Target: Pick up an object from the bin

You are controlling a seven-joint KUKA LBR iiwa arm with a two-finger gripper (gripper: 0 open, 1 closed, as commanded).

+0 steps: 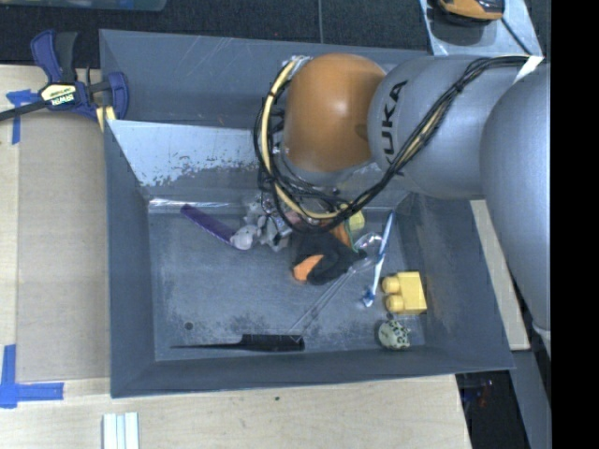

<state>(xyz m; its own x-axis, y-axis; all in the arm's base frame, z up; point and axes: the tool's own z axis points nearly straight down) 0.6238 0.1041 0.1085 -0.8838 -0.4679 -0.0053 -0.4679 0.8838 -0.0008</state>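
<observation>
At the front wall of the bin (131, 279) a black stick (239, 342) is seen, then a speckled ball (394, 334), a yellow block (404, 291) and a black-and-orange lump (314, 266). Farther back the pincer (262, 224) is set low beside a purple stick (208, 221). Its opening cannot be told, and nothing is seen held. A slip is judged likely, the purple stick lying flat near the back wall.

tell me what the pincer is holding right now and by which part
Cannot tell: the pincer is down beside the purple stick, but no hold shows.
</observation>
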